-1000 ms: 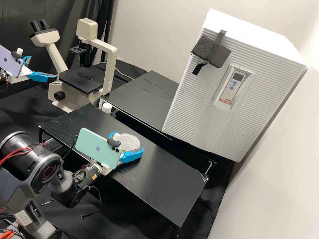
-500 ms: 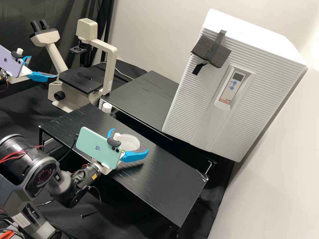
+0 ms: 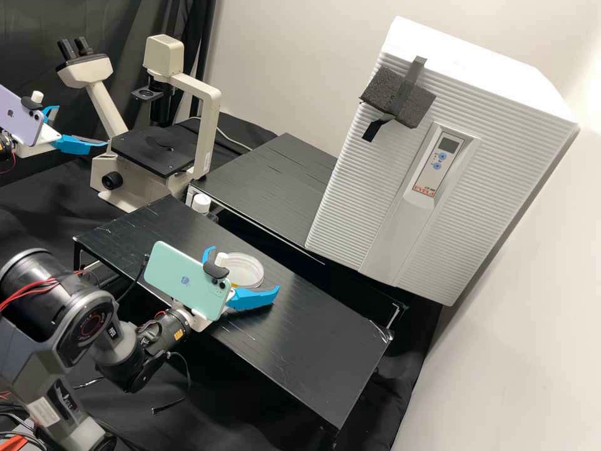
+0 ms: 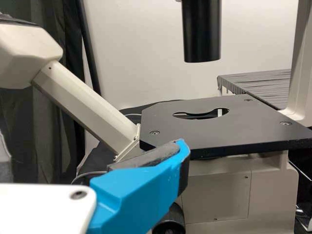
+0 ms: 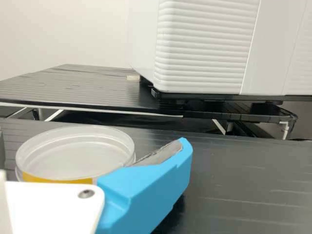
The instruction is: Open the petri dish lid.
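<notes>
Clear round plastic petri dish (image 3: 249, 268): sitting flat on the long, low black table (image 3: 300, 363), between the fingers of the right gripper.
Lid: the clear, shallow-rimmed round lid (image 5: 78, 151) looks to me to be on, with a yellow band showing beneath it.
Right claw: the white right gripper with two blue fingers (image 3: 243, 270) is spread, one finger to either side of the dish; from here I can't tell whether a pad touches the rim.
Left claw: the matching white-and-blue left gripper (image 3: 82, 126) is open too, holding nothing, over by the cream-and-black microscope (image 3: 203, 125).
Step in hand: lining up on the lid, I'd say, with the opening itself not yet done.
Next move: bring the right fingers in evenly at lid height, then lift straight up.
Watch for: pinching too low could take the base along, and a crooked squeeze might tilt the dish or send it sliding.
Behind: a big white ribbed cabinet (image 3: 350, 188) stands on the farther black table (image 3: 269, 188).
</notes>
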`<state>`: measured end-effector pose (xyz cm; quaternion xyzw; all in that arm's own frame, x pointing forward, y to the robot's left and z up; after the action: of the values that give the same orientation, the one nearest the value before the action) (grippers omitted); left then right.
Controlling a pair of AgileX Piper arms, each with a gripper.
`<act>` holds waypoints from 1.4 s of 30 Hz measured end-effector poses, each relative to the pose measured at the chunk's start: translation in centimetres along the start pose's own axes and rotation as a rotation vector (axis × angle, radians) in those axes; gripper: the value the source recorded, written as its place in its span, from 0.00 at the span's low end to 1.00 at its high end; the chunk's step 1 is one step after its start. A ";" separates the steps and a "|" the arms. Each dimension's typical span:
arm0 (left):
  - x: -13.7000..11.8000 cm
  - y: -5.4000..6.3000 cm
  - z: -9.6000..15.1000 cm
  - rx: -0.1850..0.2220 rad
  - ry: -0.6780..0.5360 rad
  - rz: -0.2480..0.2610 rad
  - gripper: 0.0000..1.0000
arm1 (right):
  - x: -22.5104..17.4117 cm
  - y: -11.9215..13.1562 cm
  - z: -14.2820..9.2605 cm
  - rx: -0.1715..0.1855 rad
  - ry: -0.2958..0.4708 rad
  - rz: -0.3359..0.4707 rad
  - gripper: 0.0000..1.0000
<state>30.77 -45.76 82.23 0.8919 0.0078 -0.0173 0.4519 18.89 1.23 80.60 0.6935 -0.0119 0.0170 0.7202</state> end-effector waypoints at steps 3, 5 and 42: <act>0.0 0.0 0.0 0.000 0.000 0.000 1.00 | 0.0 -0.1 0.1 0.000 -0.003 -0.003 1.00; 0.0 0.0 0.0 0.000 0.000 0.000 1.00 | 0.0 -0.1 0.1 0.000 -0.004 -0.005 0.00; 0.0 0.0 0.0 0.000 0.000 0.000 1.00 | 0.0 0.0 0.2 0.000 -0.010 -0.002 0.00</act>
<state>30.77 -45.76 82.23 0.8919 0.0078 -0.0173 0.4519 18.93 1.06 80.58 0.6935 -0.0148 0.0131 0.7202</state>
